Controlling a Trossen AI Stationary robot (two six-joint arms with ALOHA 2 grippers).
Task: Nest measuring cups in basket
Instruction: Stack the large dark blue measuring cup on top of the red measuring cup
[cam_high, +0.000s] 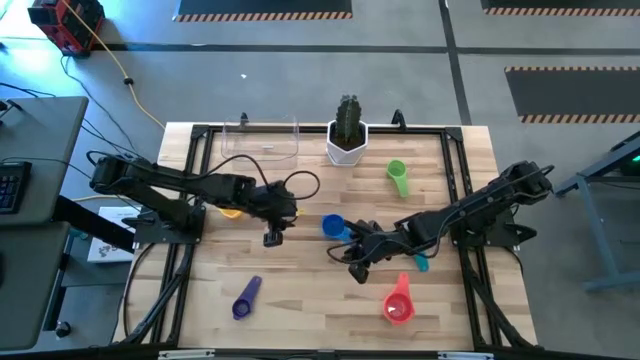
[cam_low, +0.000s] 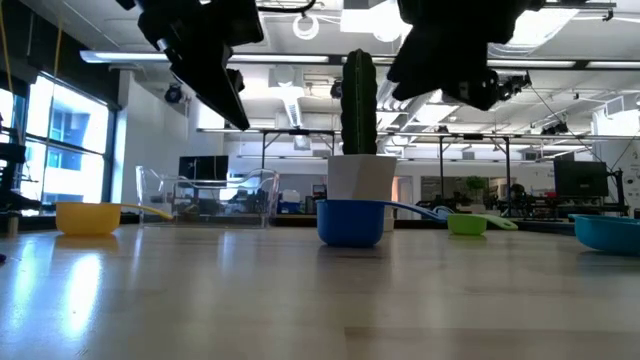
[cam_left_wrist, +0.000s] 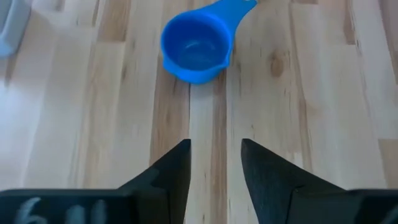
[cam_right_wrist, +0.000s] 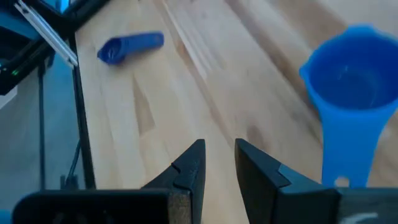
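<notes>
Measuring cups lie scattered on the wooden table: blue (cam_high: 333, 226) in the middle, yellow (cam_high: 230, 210) under the left arm, green (cam_high: 397, 175), teal (cam_high: 420, 262), red (cam_high: 398, 305) and purple (cam_high: 246, 297). The clear basket (cam_high: 260, 138) stands at the far edge. My left gripper (cam_high: 272, 237) hangs open above the table, left of the blue cup (cam_left_wrist: 196, 46). My right gripper (cam_high: 355, 270) hovers open just near of the blue cup (cam_right_wrist: 351, 81), whose handle points toward it. Neither gripper touches anything.
A white pot with a green cactus (cam_high: 347, 135) stands at the far edge, right of the basket. Black frame rails run along the table's sides. Bare wood lies between the purple cup (cam_right_wrist: 130, 46) and the red one.
</notes>
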